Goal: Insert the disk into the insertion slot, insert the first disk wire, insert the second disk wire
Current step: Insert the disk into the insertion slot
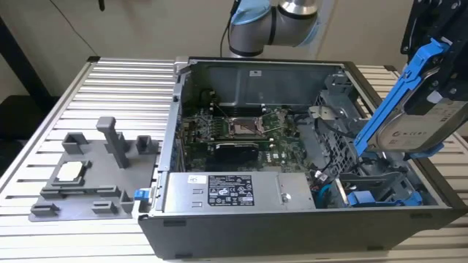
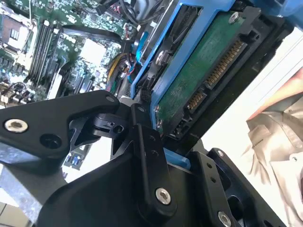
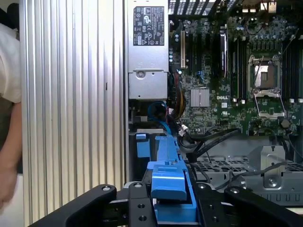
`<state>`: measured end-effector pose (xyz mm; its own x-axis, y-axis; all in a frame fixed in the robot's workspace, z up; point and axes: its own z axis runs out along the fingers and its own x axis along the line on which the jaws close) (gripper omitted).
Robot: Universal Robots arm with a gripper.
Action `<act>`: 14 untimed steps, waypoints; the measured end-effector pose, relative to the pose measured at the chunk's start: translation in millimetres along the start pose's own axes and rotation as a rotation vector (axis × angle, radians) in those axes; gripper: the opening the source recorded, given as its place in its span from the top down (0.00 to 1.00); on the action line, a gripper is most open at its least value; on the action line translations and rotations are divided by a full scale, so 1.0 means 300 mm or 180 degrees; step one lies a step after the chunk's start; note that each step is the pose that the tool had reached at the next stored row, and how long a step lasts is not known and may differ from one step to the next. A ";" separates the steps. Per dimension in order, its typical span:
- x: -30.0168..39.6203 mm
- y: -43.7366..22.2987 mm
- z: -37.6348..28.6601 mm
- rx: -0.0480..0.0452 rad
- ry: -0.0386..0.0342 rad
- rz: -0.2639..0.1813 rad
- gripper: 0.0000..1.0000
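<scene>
The disk (image 1: 428, 123), silver-grey with a white label in a bright blue carrier, hangs tilted above the open computer case's (image 1: 168, 164) side at the exterior view's right. My gripper (image 1: 441, 66) is shut on it from above. The second wrist view shows the disk's green circuit board (image 2: 199, 80) beside one black finger (image 2: 147, 151). In the first wrist view the carrier's blue end (image 3: 170, 187) sits between the fingers (image 3: 139, 205). Below lies the drive bay with the insertion slot (image 1: 380, 183), another blue-ended carrier (image 1: 365, 198) and a blue cable (image 1: 324, 192).
Inside the case are a motherboard (image 1: 241, 129) and a grey power supply (image 1: 227, 192). A grey fixture plate (image 1: 87, 170) with upright posts lies on the slatted table (image 1: 117, 82) at the exterior view's left. A person's arm (image 3: 9, 142) is next to the table.
</scene>
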<state>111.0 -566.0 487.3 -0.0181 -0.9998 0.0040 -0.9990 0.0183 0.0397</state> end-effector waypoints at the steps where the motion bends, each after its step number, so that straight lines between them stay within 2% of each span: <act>1: 0.000 0.000 0.001 0.0000 0.0000 0.0000 0.67; 5: 0.000 0.000 0.007 0.0001 0.0001 0.0000 0.67; 14: 0.000 -0.001 0.038 0.0001 0.0001 0.0000 0.67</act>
<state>111.0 -566.0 476.0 -0.0181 -0.9998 0.0043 -0.9991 0.0182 0.0394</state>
